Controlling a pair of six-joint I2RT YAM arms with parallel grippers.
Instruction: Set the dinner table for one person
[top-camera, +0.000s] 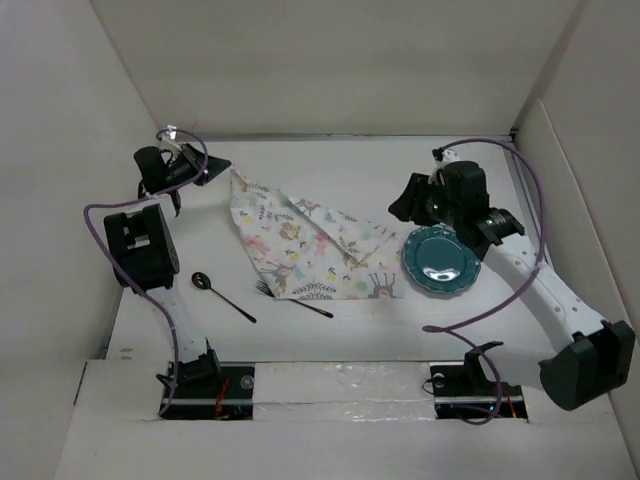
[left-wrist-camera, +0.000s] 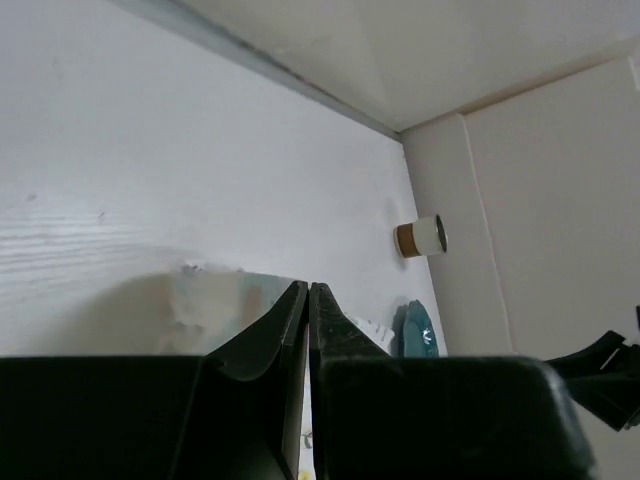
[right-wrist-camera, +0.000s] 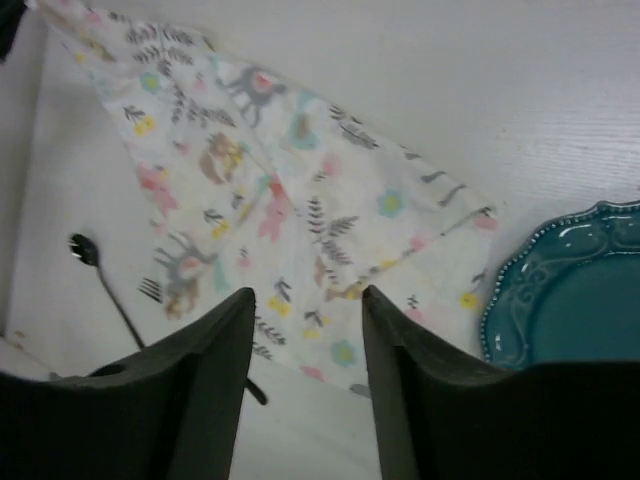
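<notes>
White dinner table (top-camera: 400, 165) lay beneath the 2 arms, bearing a floral placemat (top-camera: 300, 245). Left gripper (top-camera: 220, 165) sat closed at the cloth's far corner, its hold on the cloth unclear. Right gripper (right-wrist-camera: 305, 300) hung open, empty, above the placemat.

The desk (top-camera: 350, 170) is plain matte white. The cloth (top-camera: 300, 245) is white, printed with pink and grey animals, grey leaves, and yellow and teal flowers. The plate (top-camera: 440, 260) is glossy teal with a beaded rim. Spoon (top-camera: 222, 296) and fork (top-camera: 293, 298) are black. The cup (left-wrist-camera: 420, 237) is brown below and white above. The cables (top-camera: 100, 215) are purple.
</notes>
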